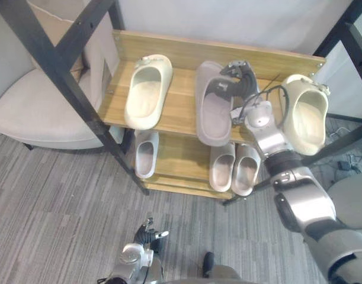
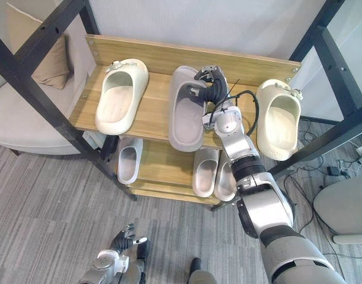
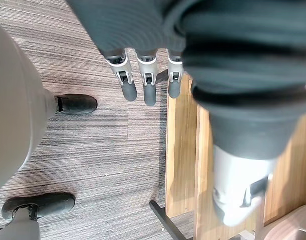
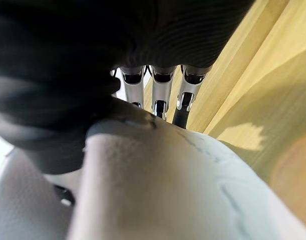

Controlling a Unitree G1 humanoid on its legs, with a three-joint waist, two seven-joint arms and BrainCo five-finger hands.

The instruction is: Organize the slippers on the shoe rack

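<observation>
Low at the left, our left hand (image 3: 149,75) hangs over the carpet (image 1: 62,195); its wrist view shows the fingers straight and slightly apart. On the shoe rack's (image 1: 181,53) top shelf lie a cream slipper (image 1: 147,92), a grey slipper (image 1: 213,118) and a second cream slipper (image 1: 305,115). Our right hand (image 1: 240,80) is curled on the grey slipper's strap, fingers side by side. Three pale slippers (image 1: 221,167) sit on the shelf below.
</observation>
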